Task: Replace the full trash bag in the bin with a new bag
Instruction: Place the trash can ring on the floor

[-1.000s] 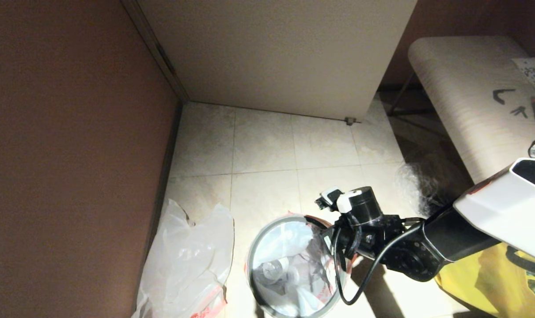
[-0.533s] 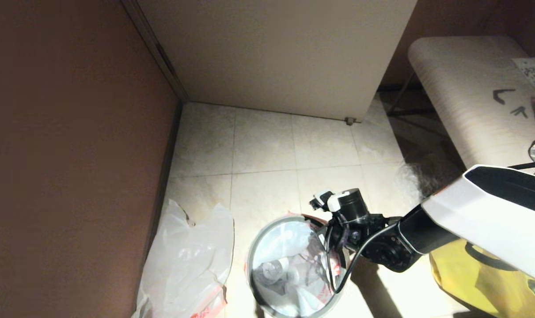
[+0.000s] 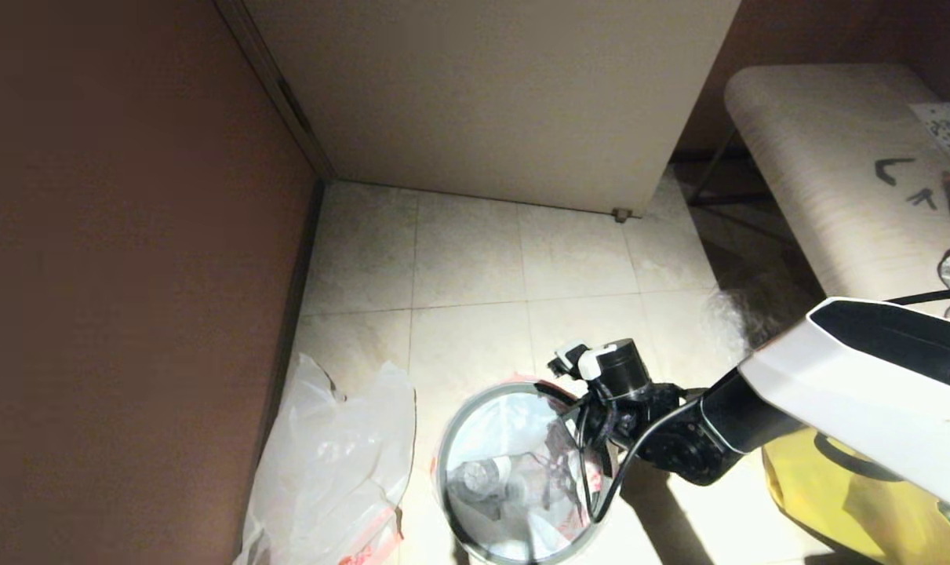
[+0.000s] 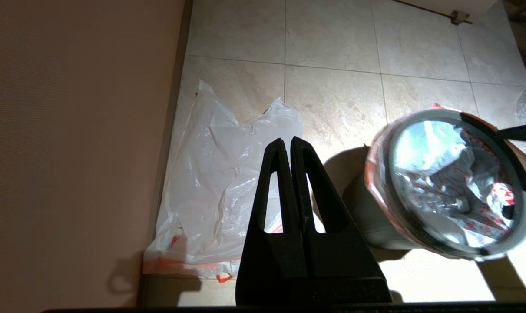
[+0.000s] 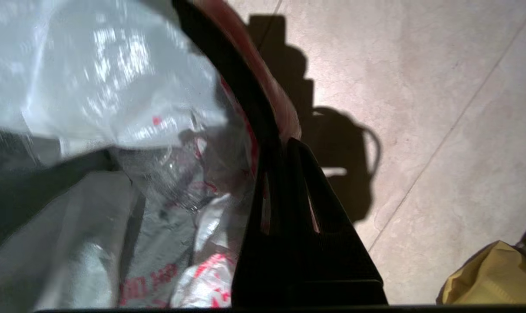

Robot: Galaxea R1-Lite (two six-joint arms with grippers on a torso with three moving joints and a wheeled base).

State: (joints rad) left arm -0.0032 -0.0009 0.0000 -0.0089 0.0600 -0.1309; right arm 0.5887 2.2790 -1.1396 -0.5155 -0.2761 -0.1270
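Note:
The bin point(image 3: 442, 471) stands on the tiled floor, grey hoop point(image 4: 436, 114) on its rim. Inside sits the full trash bag point(image 3: 514, 471), white with red print, a clear bottle showing through. My right gripper point(image 5: 280, 145) is shut on the hoop at the bin's right side, with the bag's red edge point(image 5: 284, 113) folded over it there. In the head view the wrist point(image 3: 624, 392) hides its fingers. The new bag point(image 3: 333, 471) lies limp on the floor left of the bin. My left gripper point(image 4: 287, 141) hovers shut and empty above the new bag point(image 4: 219, 174).
A brown wall point(image 3: 129, 275) runs close along the left, a pale panel point(image 3: 490, 94) stands behind. A yellow bag point(image 3: 851, 502) sits right of the bin, a clear crinkly bag point(image 3: 737, 322) beyond it, under a light bench point(image 3: 820, 157).
My right arm has moved left and lower, bringing its gripper onto the bin's right rim. The bin has shifted slightly. The new bag lies as before.

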